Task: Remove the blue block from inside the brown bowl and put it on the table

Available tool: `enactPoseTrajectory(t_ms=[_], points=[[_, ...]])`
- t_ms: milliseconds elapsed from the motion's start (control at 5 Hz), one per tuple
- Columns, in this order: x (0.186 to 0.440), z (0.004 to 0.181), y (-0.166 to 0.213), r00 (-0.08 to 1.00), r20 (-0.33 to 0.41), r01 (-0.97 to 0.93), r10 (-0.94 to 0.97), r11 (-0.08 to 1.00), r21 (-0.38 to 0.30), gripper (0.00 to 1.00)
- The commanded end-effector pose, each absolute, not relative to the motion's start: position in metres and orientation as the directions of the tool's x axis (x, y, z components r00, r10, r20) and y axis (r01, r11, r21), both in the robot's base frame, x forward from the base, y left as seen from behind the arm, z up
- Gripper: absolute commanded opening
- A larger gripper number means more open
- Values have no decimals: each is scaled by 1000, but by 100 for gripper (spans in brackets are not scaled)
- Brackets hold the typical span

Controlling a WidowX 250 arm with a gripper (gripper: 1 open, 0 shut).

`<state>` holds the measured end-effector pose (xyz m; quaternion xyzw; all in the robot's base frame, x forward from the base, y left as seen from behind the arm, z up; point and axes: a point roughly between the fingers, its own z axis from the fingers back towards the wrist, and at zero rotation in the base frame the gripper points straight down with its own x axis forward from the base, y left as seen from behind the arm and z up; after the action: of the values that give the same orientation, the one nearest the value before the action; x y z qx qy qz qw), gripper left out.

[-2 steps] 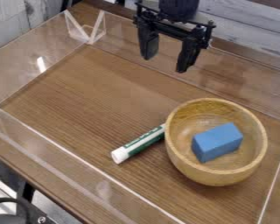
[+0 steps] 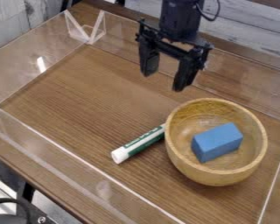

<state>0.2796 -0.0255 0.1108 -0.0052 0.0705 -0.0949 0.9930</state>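
Note:
The blue block (image 2: 217, 142) lies inside the brown bowl (image 2: 185, 154), which sits on the table (image 2: 84, 96) at the right front. My gripper (image 2: 164, 80) hangs above the table, behind and to the left of the bowl, pointing down. Its two dark fingers stand apart, open, with nothing between them. It touches neither the bowl nor the block.
A white-and-green marker (image 2: 139, 143) lies on the table just left of the bowl. Clear acrylic walls (image 2: 43, 140) edge the tabletop, with a folded clear piece (image 2: 84, 28) at the back left.
The gripper has come down and slightly forward toward the bowl. Its fingers stay apart. Block, bowl and marker have not moved.

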Motion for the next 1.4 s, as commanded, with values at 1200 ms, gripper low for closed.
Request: enactPoseTrajectory(t_ms=[1200], points=[[271, 100, -94, 720, -47, 692, -692, 722, -30, 100]])
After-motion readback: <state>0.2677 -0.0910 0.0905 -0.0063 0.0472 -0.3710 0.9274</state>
